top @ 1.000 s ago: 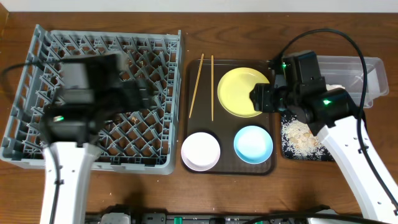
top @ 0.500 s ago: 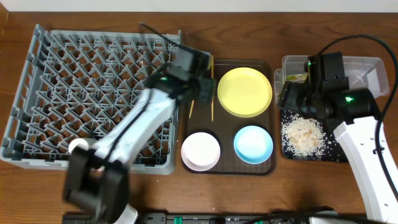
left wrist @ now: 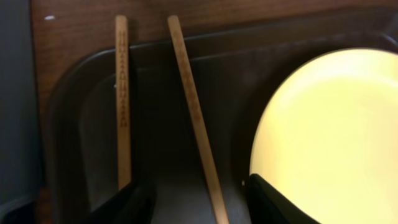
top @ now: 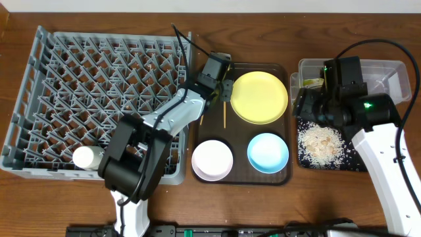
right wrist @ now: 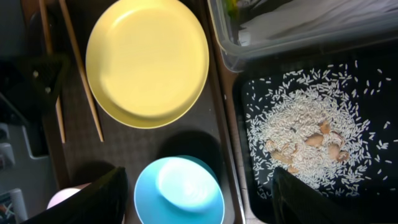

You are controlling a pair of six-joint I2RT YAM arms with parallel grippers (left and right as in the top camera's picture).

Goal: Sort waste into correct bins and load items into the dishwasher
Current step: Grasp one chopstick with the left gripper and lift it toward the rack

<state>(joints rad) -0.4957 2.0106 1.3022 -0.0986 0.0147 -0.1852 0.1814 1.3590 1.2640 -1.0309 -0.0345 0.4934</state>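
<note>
A dark brown serving tray [top: 238, 141] with rounded corners is sitting in the middle of the wooden table, and four kinds of dishware are lying in it: one round, glossy yellow plate [top: 258, 97] at its upper right, one small pale pink bowl [top: 212, 160] at its lower left, one small light blue bowl [top: 268, 153] at its lower right, and two thin wooden chopsticks [left wrist: 193, 106] along its left side. The left gripper [left wrist: 202, 205] is hovering low over that side with its fingers spread; one chopstick is running between them, ungrasped, while the other is lying just beside the left-hand finger. At the left of the frame the large square grey rack [top: 99, 79] is showing its lattice of upright pegs. At the right, two bins are standing one above the other in the frame – a clear plastic tub [top: 388, 72] holding a crumpled white napkin [right wrist: 323, 18] and a green-and-yellow wrapper [top: 313, 82], and a shallow black tray [right wrist: 382, 112] carrying a loose heap of beige rice grains [right wrist: 305, 137]. The right gripper [right wrist: 205, 199] is hanging open and empty above the edge where the serving tray and black tray meet.
</note>
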